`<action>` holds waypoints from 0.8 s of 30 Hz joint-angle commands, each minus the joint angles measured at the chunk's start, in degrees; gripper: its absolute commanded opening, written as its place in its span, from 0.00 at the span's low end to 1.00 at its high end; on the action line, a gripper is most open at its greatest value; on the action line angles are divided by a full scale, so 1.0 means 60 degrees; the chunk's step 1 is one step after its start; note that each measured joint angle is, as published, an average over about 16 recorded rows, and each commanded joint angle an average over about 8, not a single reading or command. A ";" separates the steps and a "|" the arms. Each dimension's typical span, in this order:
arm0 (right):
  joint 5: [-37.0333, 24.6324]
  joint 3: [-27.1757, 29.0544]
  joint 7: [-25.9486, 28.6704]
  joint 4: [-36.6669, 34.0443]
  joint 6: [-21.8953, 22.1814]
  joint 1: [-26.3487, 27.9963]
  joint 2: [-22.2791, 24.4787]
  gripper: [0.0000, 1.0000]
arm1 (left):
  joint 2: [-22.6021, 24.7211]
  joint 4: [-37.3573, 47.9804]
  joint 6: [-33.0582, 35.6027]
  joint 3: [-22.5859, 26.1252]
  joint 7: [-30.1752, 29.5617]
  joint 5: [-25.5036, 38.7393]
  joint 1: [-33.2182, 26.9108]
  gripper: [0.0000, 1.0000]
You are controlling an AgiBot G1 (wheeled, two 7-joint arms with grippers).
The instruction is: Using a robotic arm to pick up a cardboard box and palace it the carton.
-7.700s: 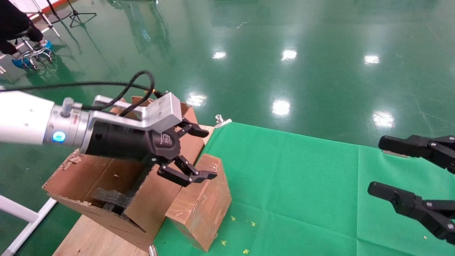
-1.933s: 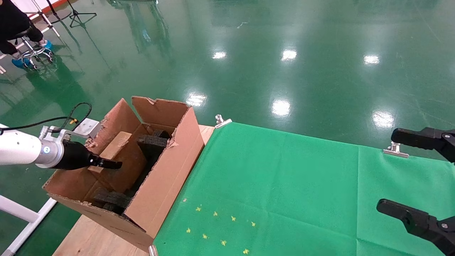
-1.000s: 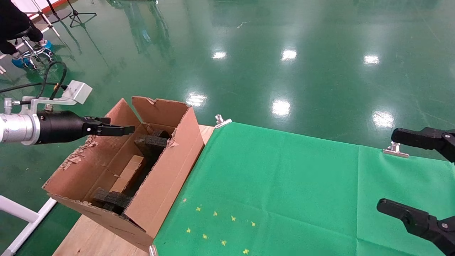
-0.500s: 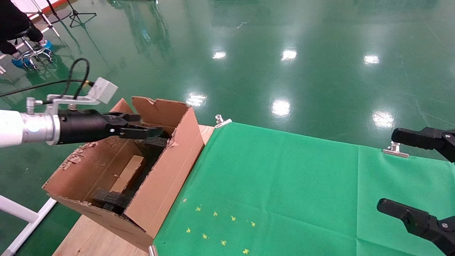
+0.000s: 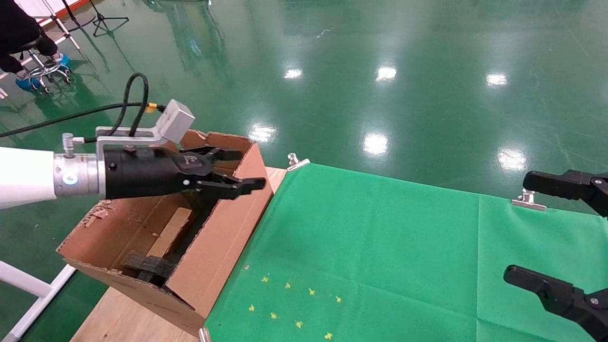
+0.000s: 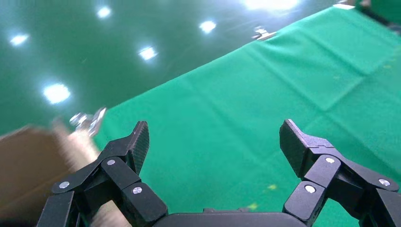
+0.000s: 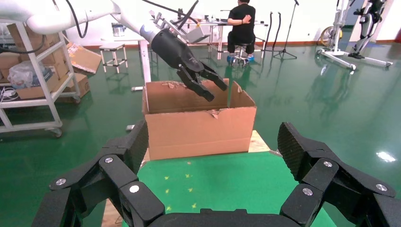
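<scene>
The carton stands open at the left end of the table, with dark foam pieces inside. The small cardboard box lies inside it, leaning on the inner wall. My left gripper, on the white arm with the blue ring light, is open and empty above the carton's right wall. The left wrist view shows its open gripper over green cloth. My right gripper is open and empty at the table's right edge. The right wrist view shows the right gripper, the carton and the left gripper.
A green cloth covers the table, held by metal clips and dotted with small yellow specks. A wooden board lies under the carton. A white frame and a seated person are on the left.
The left gripper let go of the cardboard box inside the carton, rose out and moved right across the carton. The box now rests lower in the carton. The right arm has not moved.
</scene>
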 commanded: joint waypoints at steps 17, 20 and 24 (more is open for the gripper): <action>0.0000 0.0000 0.0000 0.0000 0.0000 0.0000 0.0000 1.00 | 0.0466 -0.1659 0.1129 -0.1005 0.1515 -0.2160 0.1144 1.00; 0.0000 0.0000 0.0000 0.0000 0.0000 0.0000 0.0000 1.00 | 0.0544 -0.1935 0.1317 -0.1173 0.1767 -0.2519 0.1334 1.00; 0.0000 0.0000 0.0000 0.0000 0.0000 0.0000 0.0000 1.00 | 0.0646 -0.2301 0.1566 -0.1394 0.2101 -0.2996 0.1586 1.00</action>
